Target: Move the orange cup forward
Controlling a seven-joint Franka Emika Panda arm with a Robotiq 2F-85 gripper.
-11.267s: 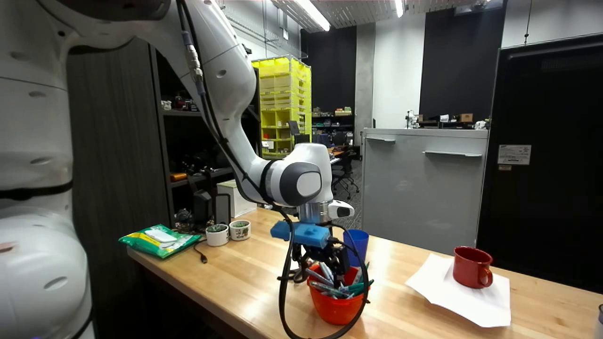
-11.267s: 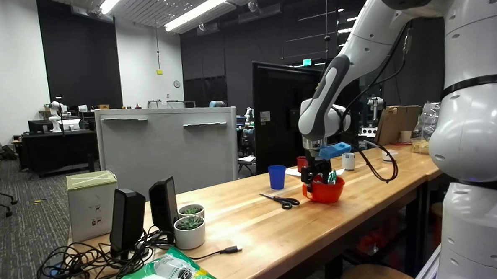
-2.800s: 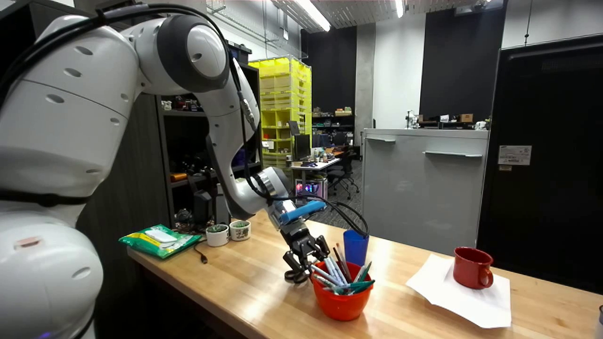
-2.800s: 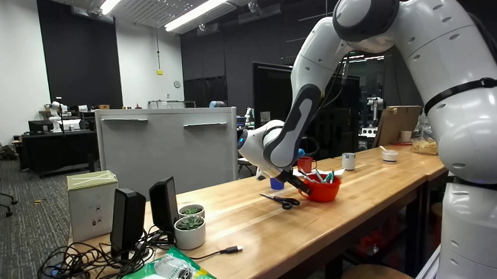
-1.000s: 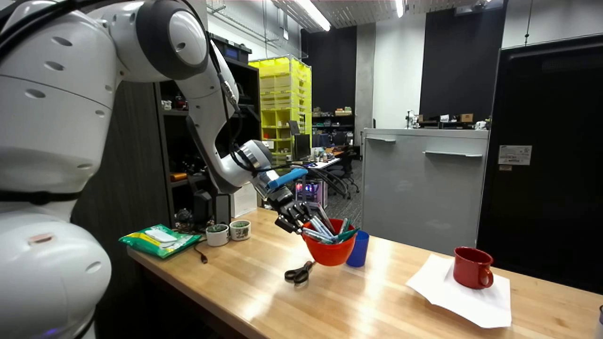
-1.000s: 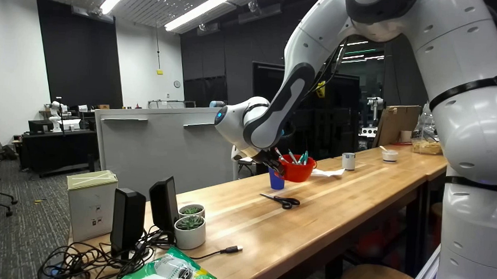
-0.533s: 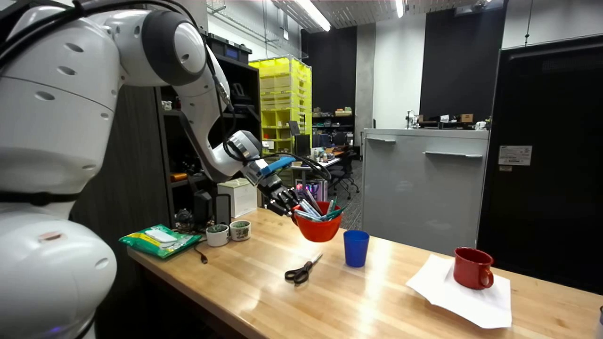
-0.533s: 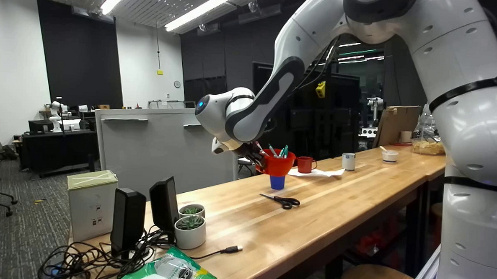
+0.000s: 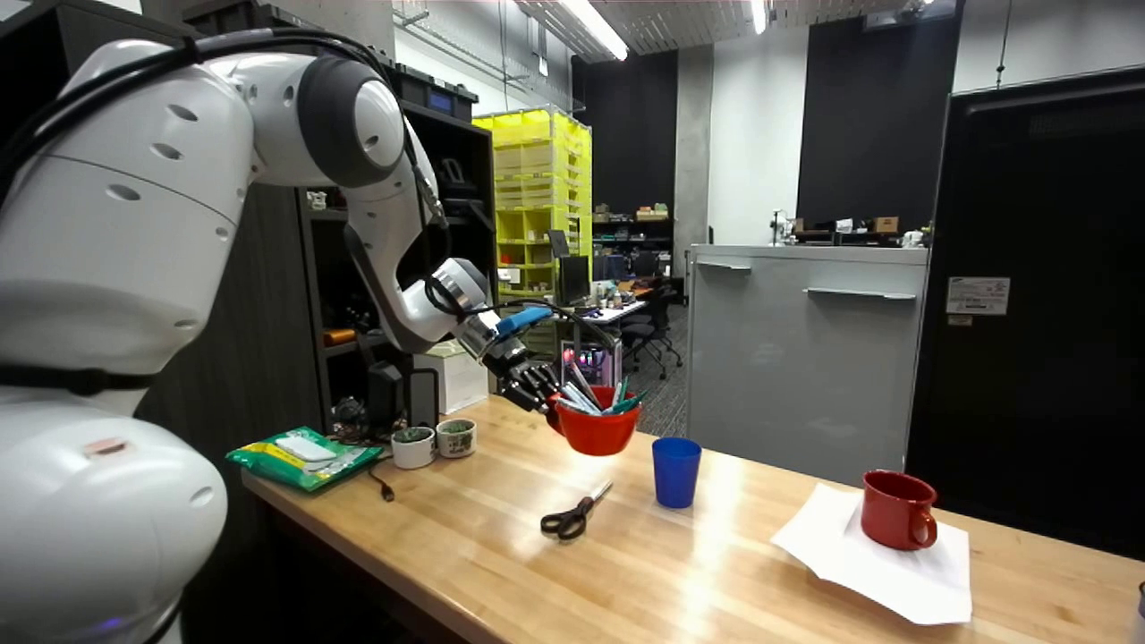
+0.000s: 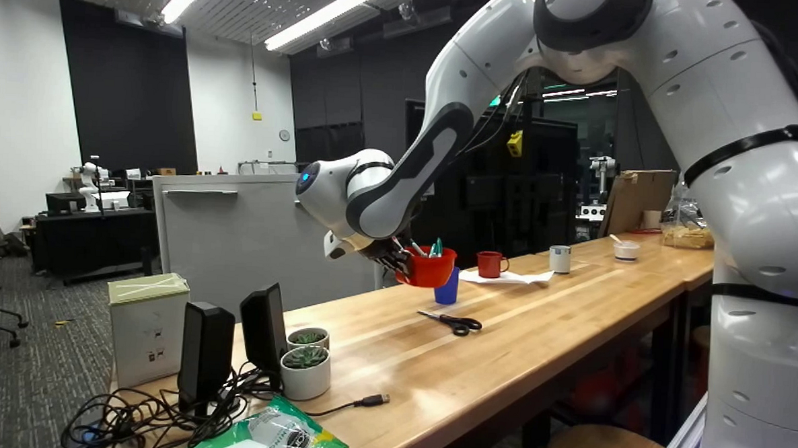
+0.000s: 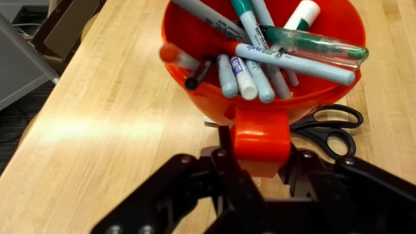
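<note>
In an exterior view, a green-and-yellow plastic packet (image 9: 304, 457) lies at the left of a pale wooden table (image 9: 751, 572). At the packet's three o'clock, two round white pots (image 9: 412, 453) of green succulents (image 9: 412, 435) stand side by side. At two o'clock from the pots, a black two-fingered gripper (image 11: 258, 144) is clamped, the wrist view shows, on a red-orange handle (image 11: 261, 138). Black-handled metal scissors (image 9: 579, 512) lie at four o'clock from the pots. The handle belongs to the red-orange bowl-shaped cup (image 9: 597, 436), held up above the table with assorted markers (image 11: 295, 62) inside. At its four o'clock stands a tapered blue cup (image 9: 676, 474); at three o'clock from that, a dark red mug (image 9: 894, 512) sits on white paper (image 9: 930, 586).
</note>
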